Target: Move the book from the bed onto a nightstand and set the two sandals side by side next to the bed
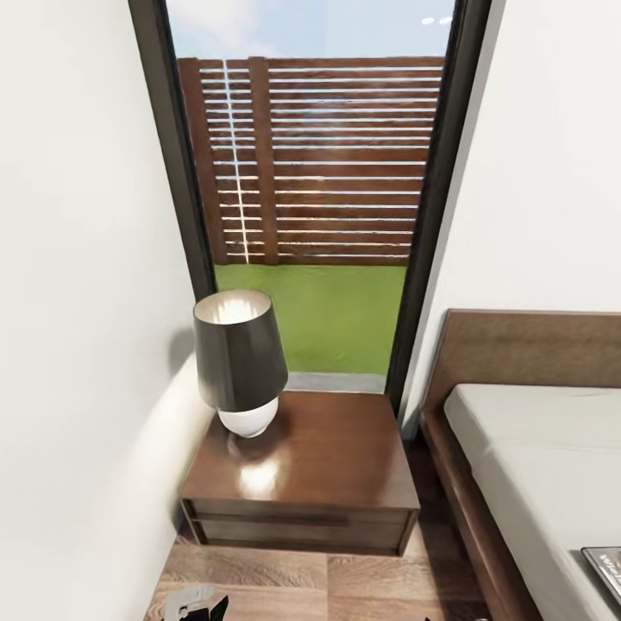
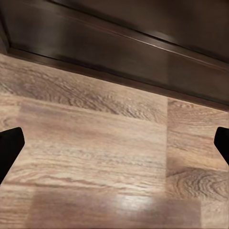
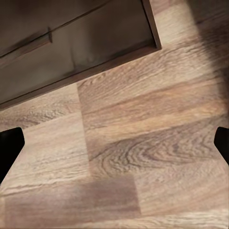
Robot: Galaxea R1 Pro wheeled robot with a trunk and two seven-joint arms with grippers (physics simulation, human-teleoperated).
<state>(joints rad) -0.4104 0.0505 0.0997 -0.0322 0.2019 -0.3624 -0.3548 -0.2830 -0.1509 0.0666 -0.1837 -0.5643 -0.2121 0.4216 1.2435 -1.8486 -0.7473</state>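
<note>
The nightstand (image 1: 328, 466) stands straight ahead, a glossy dark reddish-brown table in the bedroom corner. The bed (image 1: 535, 457), with its off-white mattress and brown frame, runs along the right. A corner of the book (image 1: 606, 569), dark with white lettering, lies on the mattress at the lower right edge. The sandals are out of view. My left gripper (image 2: 114, 148) hangs open over the plank floor, facing the nightstand's front (image 2: 143, 47). My right gripper (image 3: 114, 148) is also open and empty above the floor, near the nightstand's drawer corner (image 3: 95, 43).
A lamp (image 1: 240, 371) with a black shade and white base takes up the nightstand's left rear. A white wall closes in on the left. Behind the nightstand is a tall window (image 1: 319, 216). A narrow floor strip (image 1: 431, 483) separates nightstand and bed.
</note>
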